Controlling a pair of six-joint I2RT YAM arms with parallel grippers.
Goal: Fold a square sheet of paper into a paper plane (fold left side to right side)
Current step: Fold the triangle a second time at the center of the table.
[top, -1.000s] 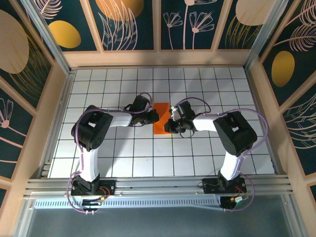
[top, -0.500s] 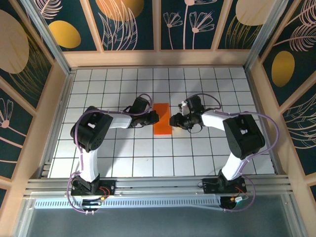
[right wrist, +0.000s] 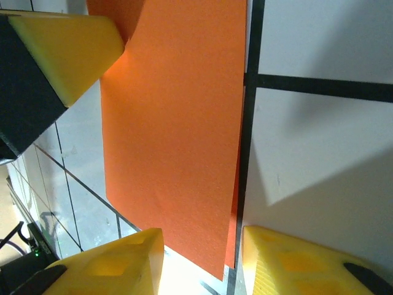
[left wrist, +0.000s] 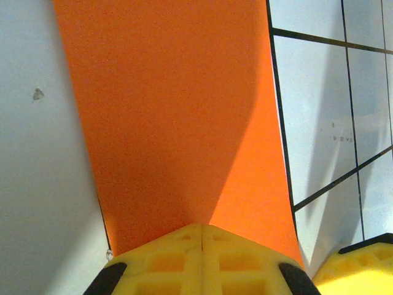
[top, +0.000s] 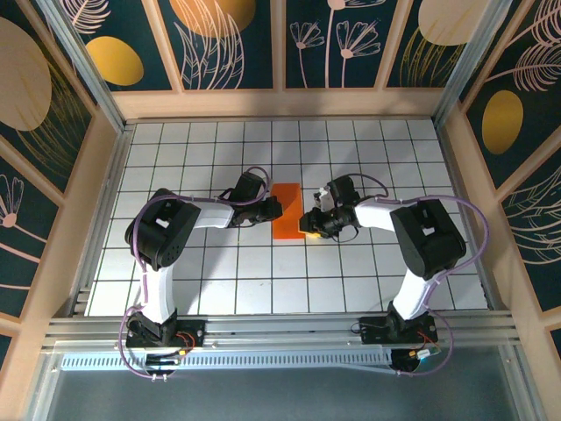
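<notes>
The square sheet of paper lies folded in half as a narrow orange rectangle in the middle of the grid table, and its two layers show slightly offset at the right edge. My left gripper is shut, its joined yellow tips resting on the paper's left side. At the paper's near right corner my right gripper stands open, and that corner of the paper lies between its two yellow fingers. The left gripper's tip shows at the far side of the right wrist view.
The white grid table is walled by wooden panels at the back and both sides. Both arm bases sit on the rail at the near edge. One right finger shows at the corner of the left wrist view.
My right gripper has opened, drawn back to the right off the paper, then come in again at its near right corner. The left gripper has stayed shut on the paper's left side.
</notes>
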